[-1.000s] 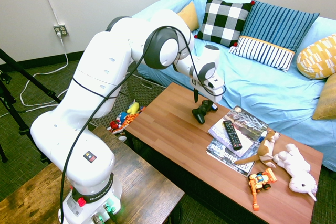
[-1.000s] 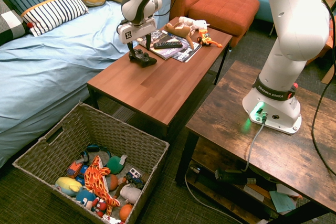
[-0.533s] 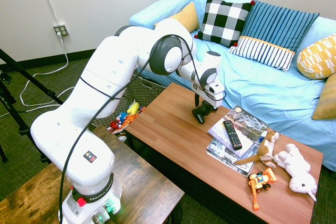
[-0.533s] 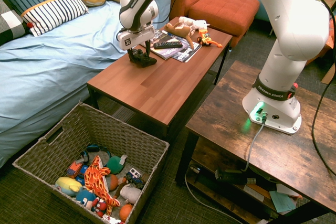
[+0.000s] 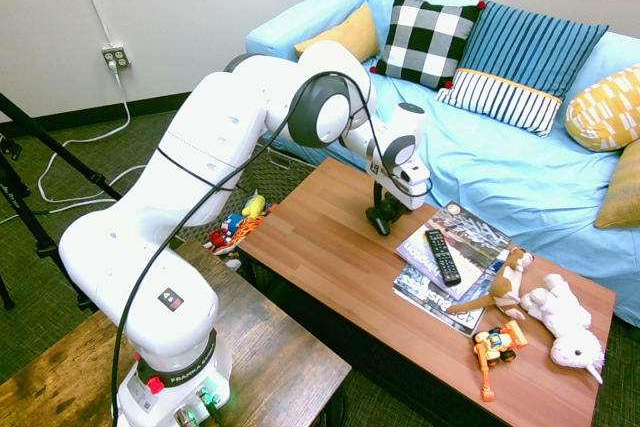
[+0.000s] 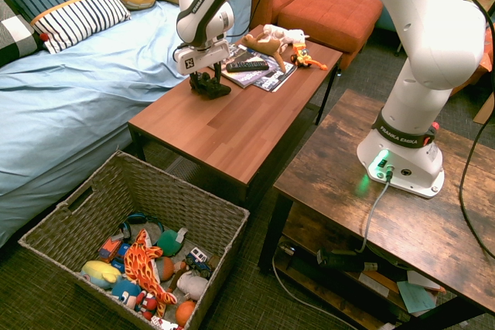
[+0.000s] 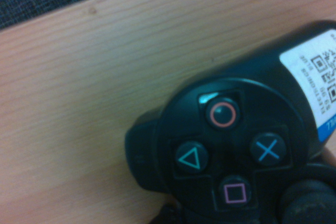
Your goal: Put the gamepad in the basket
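Hanging straight down over the gamepad (image 6: 207, 85), the gripper (image 6: 204, 76) has its jaws set astride the black body, one finger on each side, at the end of the worktop (image 6: 232, 125) nearest the sofa (image 6: 69, 98). The gamepad lies directly beneath the jaws, not off to any side, so the coming move turns on a close and a lift, not on any reach. In the first exterior view the gamepad (image 5: 384, 215) sits flat on the wood just beside the magazines (image 5: 455, 247), with the TV remote (image 5: 442, 255) lying on them a little further along. Its long axis, handle to handle, appears to run roughly across the worktop, though the gripper hides much of it. The wrist view shows the button cluster of the gamepad (image 7: 226, 156) close below the camera, with bare wood beside it.

The jaws stand almost fully open, wide enough to bracket the body; I cannot tell from these views whether the fingers already press its sides. The gamepad rests on the wood, so I judge it is not yet lifted. The basket (image 6: 77, 206) stands on the floor beyond the gamepad's end of the worktop and already half full of toys (image 6: 147, 264).
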`<state>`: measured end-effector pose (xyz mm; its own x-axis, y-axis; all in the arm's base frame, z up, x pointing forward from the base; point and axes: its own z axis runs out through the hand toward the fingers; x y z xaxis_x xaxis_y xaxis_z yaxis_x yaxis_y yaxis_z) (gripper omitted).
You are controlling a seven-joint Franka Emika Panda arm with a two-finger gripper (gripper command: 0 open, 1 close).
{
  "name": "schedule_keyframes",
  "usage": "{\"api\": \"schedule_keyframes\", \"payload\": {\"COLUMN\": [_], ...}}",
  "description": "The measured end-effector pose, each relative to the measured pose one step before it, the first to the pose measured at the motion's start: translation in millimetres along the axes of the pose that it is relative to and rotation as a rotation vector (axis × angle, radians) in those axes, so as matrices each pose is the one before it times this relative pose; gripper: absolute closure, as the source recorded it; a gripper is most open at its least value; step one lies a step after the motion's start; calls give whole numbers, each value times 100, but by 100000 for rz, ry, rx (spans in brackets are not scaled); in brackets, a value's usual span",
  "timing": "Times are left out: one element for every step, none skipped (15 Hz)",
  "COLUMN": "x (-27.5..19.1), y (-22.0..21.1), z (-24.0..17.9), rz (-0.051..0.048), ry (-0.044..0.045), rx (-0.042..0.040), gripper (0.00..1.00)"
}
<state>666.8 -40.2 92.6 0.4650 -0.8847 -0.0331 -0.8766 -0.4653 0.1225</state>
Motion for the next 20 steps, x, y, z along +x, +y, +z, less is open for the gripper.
{"api": "schedule_keyframes", "payload": {"x": [20, 3, 5, 52, 96, 78, -104, -508, -1112, -1768, -2328, -2585, -2694, -2885, -2955, -2900, -2907, -2804, -2461, -2163], "y": [13, 11, -10, -22, -48, -67, -103, -232, -398, -587, -815, -1006, -1233, -1482, -1564, -1495, -1492, -1382, -1162, -959], "z": [2, 6, -67, -243, -473, -796, -1193, -1791, -2050, -2081, -1997, -1590, -1309, -1045, -807, -537, -408, -384, -297, -63], "rz": [-123, -371, -341, -589, -896, -977, -868, -1097, -2127, -2968, -3010, -2881, -3026, -2880, -2916, -3180, -3181, -3101, -2968, -3041], "ry": [-485, -386, -157, 55, 188, 386, 594, 934, 1315, 1700, 2199, 2211, 2587, 2615, 2000, 1139, 807, 307, -428, -1094], "rx": [298, 168, 173, 345, 614, 964, 1241, 1615, 1392, 914, 394, 2, -143, -78, 173, 337, 429, 618, 679, 404], "gripper": [100, 100, 100, 100, 100, 100, 100, 100, 100, 100, 100, 100, 100, 100, 100, 100, 100, 100, 100, 100]}}
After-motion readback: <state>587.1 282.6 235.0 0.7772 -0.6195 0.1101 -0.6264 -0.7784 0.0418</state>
